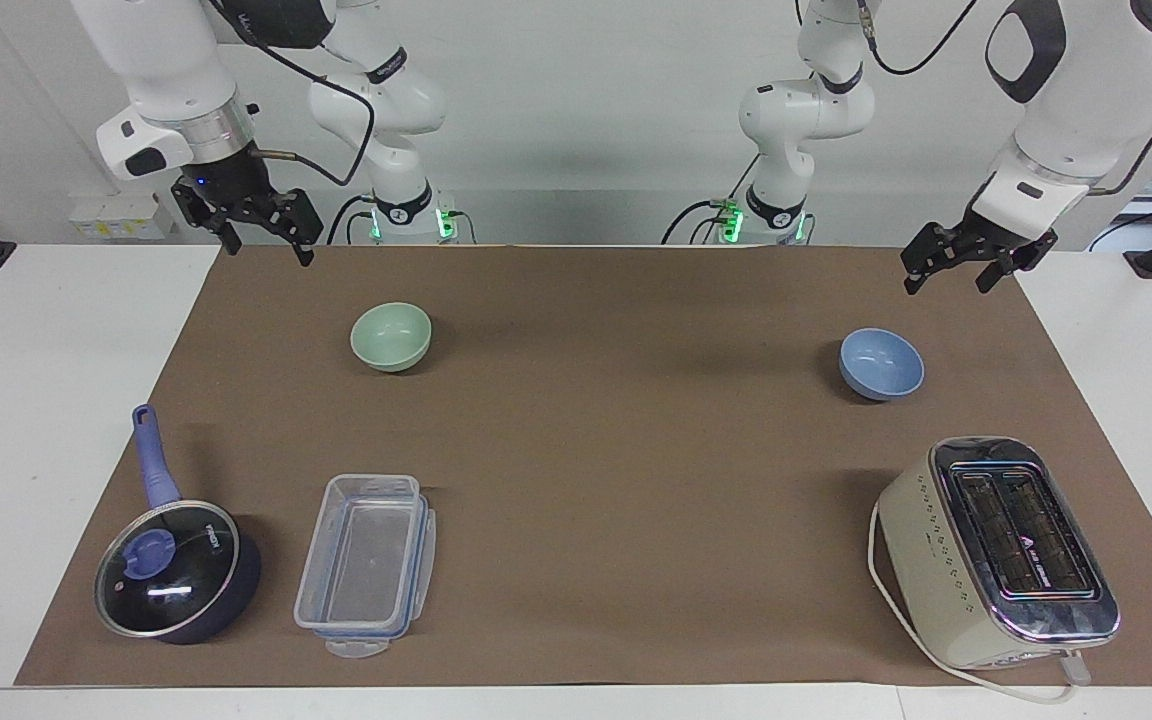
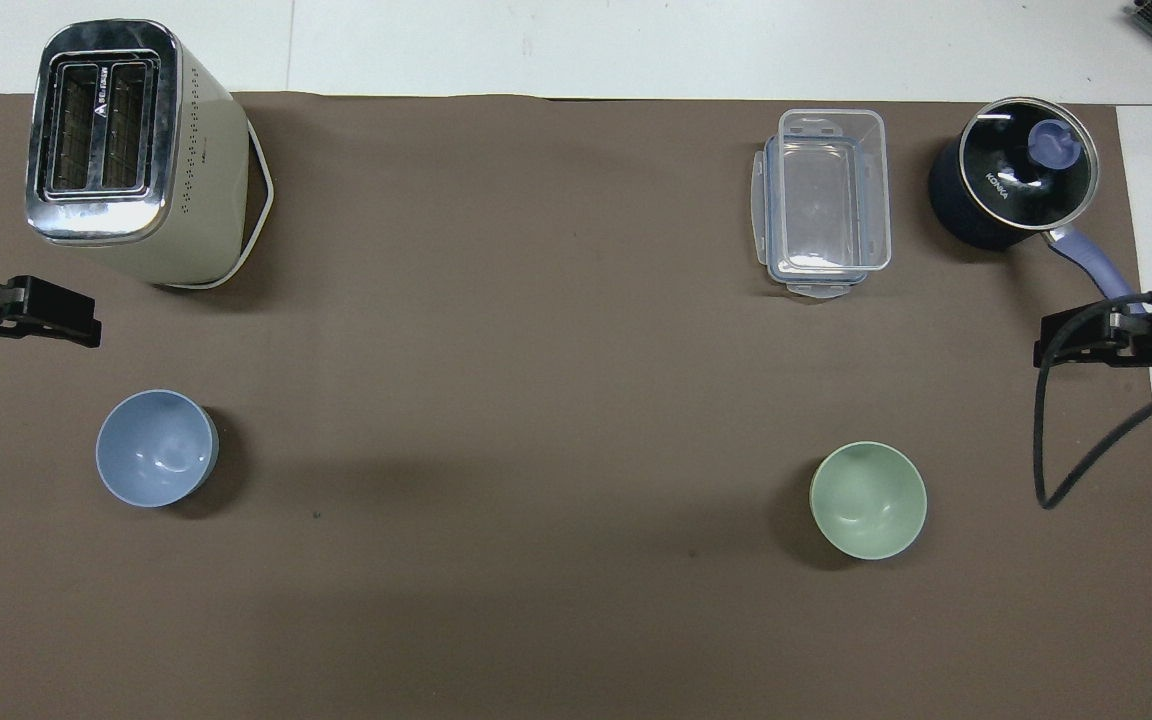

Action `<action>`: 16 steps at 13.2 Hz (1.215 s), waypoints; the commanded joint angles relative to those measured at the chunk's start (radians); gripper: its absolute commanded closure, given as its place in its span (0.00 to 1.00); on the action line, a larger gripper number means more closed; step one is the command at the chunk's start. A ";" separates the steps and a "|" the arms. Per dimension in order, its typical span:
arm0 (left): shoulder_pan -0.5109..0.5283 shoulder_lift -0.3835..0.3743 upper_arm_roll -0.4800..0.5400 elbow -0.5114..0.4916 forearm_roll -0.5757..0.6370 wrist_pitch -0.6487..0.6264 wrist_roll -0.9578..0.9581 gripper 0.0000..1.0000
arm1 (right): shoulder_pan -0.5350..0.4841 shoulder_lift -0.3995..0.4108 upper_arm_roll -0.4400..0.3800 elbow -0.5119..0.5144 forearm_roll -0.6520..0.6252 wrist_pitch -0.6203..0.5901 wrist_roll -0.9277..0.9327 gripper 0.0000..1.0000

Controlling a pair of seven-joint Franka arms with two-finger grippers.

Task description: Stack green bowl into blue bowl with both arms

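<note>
Both pincers spread and empty: right gripper (image 1: 258, 240) up above the mat edge with green bowl (image 1: 391, 336) below and inward of it, left gripper (image 1: 971, 265) likewise near blue bowl (image 1: 881, 363); risk: glossy rim slips or tips when pinched.

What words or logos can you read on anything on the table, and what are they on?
"KONKA": white print on the glass lid of the saucepan, read in the overhead view.
Toaster: a white triangle logo with a short word between the slots, too small to read.
Green bowl, blue bowl, clear container: no text visible.
</note>
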 commanded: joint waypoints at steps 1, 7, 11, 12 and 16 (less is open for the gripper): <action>0.007 0.011 -0.006 0.015 -0.002 0.001 0.008 0.00 | -0.015 0.006 0.005 0.008 0.015 -0.003 -0.018 0.00; 0.010 0.009 -0.006 -0.018 0.000 0.032 0.009 0.00 | -0.016 0.006 0.004 0.008 0.017 -0.003 -0.018 0.00; 0.036 0.006 -0.006 -0.069 0.000 0.084 0.060 0.00 | -0.016 0.006 0.004 0.008 0.015 -0.003 -0.017 0.00; 0.047 0.006 -0.006 -0.087 0.000 0.101 0.089 0.00 | -0.016 0.006 0.004 0.008 0.015 -0.003 -0.017 0.00; 0.090 0.006 -0.006 -0.156 0.000 0.175 0.158 0.00 | -0.016 0.006 0.004 0.008 0.015 -0.001 -0.017 0.00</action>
